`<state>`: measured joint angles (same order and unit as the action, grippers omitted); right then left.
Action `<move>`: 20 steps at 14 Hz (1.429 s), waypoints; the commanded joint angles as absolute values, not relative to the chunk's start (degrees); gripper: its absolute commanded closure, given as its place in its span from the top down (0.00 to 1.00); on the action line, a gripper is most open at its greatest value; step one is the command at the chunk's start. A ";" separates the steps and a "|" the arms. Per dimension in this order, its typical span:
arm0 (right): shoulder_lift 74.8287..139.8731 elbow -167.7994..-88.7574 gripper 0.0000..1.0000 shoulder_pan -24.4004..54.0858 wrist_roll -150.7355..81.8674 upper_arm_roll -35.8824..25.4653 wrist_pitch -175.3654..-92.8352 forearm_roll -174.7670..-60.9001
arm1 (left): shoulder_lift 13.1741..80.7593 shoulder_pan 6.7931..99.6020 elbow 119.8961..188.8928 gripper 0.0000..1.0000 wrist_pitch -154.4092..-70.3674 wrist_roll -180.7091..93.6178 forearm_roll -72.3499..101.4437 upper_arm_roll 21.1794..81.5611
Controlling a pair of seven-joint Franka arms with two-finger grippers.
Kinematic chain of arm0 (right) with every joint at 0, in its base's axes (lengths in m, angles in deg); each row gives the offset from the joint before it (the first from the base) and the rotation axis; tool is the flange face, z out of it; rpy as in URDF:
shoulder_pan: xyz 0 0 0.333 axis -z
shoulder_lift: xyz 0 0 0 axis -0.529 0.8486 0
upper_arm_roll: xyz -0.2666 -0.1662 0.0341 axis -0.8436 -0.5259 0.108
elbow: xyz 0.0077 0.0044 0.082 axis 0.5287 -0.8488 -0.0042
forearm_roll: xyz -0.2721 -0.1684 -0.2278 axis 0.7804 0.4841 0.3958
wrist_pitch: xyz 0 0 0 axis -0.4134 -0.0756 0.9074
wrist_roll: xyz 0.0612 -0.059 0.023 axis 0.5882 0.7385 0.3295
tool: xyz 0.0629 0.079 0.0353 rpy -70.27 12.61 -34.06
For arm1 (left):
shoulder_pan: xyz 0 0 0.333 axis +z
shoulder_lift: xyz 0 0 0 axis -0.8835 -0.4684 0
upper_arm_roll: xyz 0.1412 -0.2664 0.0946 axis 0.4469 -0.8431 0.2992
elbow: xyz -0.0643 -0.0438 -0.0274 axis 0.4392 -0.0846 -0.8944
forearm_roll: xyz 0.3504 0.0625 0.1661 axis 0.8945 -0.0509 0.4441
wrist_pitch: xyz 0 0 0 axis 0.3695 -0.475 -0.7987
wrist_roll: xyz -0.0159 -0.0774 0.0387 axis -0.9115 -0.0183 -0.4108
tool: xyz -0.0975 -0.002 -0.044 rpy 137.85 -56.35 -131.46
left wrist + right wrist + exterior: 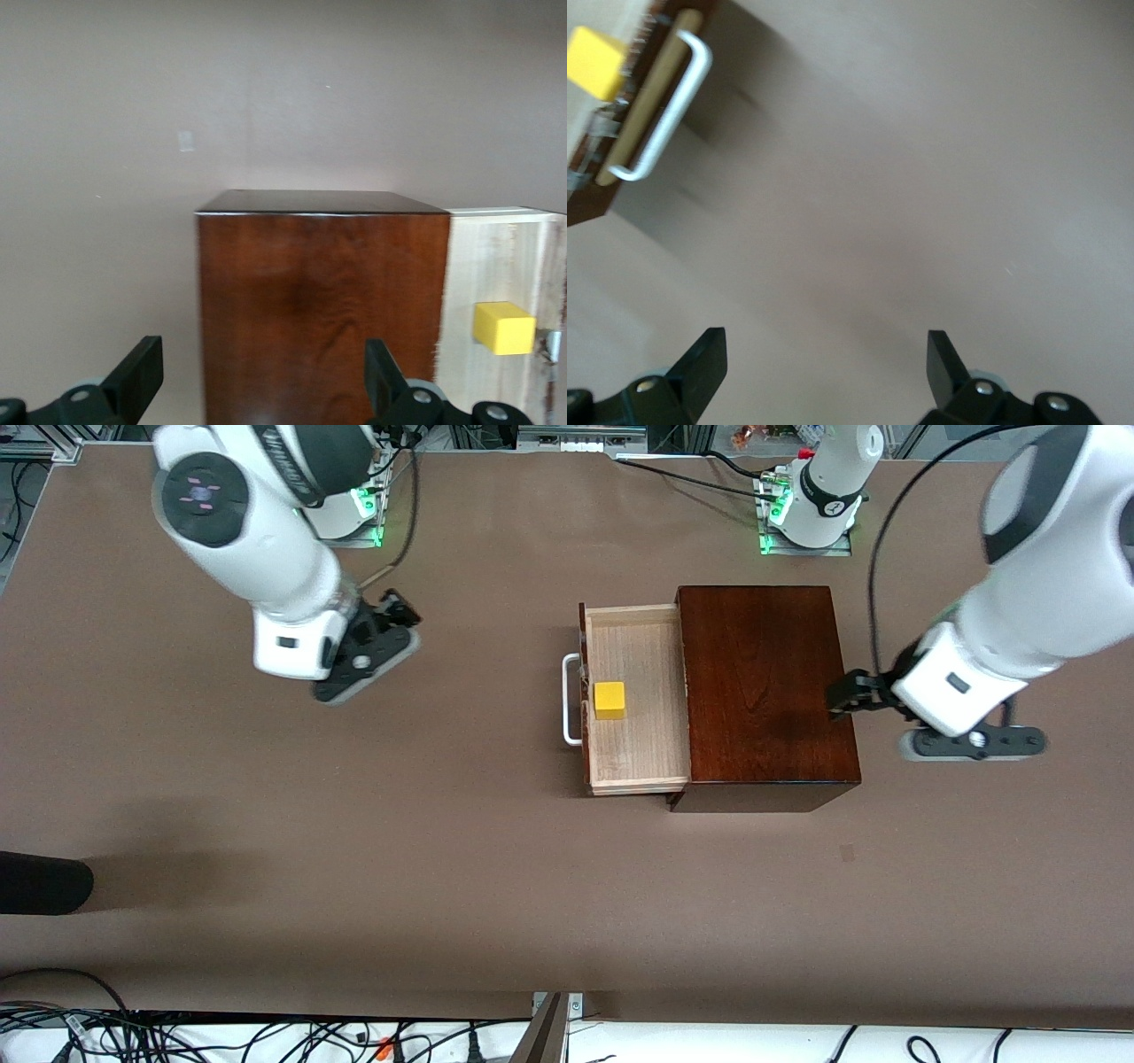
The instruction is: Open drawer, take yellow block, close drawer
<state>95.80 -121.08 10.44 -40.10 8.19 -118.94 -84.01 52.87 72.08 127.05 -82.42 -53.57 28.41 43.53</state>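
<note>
The drawer (640, 735) stands pulled out of the dark reddish-brown box (762, 691) toward the right arm's end of the table, with its white handle (571, 700) in front. The yellow block (609, 700) sits in the drawer close to its front. My left gripper (843, 695) is open and empty at the box's edge on the left arm's side; its wrist view shows the gripper (261, 359), the box (319, 292) and the block (503, 327). My right gripper (396, 613) is open and empty over bare table; its wrist view shows the gripper (826, 345), the handle (669, 111) and the block (595, 62).
A dark rounded object (40, 884) lies at the table's edge at the right arm's end, nearer the front camera. Cables (266, 1036) run below the table's near edge. The arm bases (819, 505) stand along the edge farthest from the front camera.
</note>
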 commanded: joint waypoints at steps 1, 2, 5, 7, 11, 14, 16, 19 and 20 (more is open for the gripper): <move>97.76 -120.84 1.00 5.68 -41.44 8.15 -122.53 -84.33 | 57.64 75.61 130.79 1.00 -82.24 -46.43 25.21 44.98; 98.47 -120.84 1.00 4.10 -41.62 8.15 -123.93 -84.15 | 59.21 74.65 132.19 1.00 -82.41 -45.45 24.34 47.70; 101.62 -120.40 1.00 -0.74 -44.33 8.15 -128.67 -83.54 | 64.57 63.87 137.11 1.00 -82.85 -40.80 22.49 60.95; 104.26 -120.31 1.00 -3.90 -49.85 8.15 -133.07 -83.27 | 66.95 57.88 139.31 1.00 -82.85 -38.77 21.43 68.00; 111.20 -113.04 1.00 -10.58 -52.25 8.15 -133.71 -76.09 | 71.53 56.45 146.70 1.00 -87.41 -35.86 21.43 70.22; 115.78 -108.64 1.00 -13.93 -52.60 8.06 -133.79 -71.25 | 71.53 56.71 146.70 1.00 -87.34 -35.86 21.43 69.79; 118.76 -105.39 1.00 -15.69 -52.96 8.06 -134.14 -69.57 | 71.53 56.71 146.44 1.00 -87.16 -35.95 21.78 69.61; 122.28 -101.78 1.00 -16.57 -54.00 8.06 -134.49 -68.07 | 71.27 56.89 145.65 1.00 -87.07 -36.04 21.78 69.61; 123.34 -100.64 1.00 -16.66 -55.14 8.06 -134.41 -67.98 | 71.27 56.89 145.56 1.00 -87.07 -36.04 21.78 69.61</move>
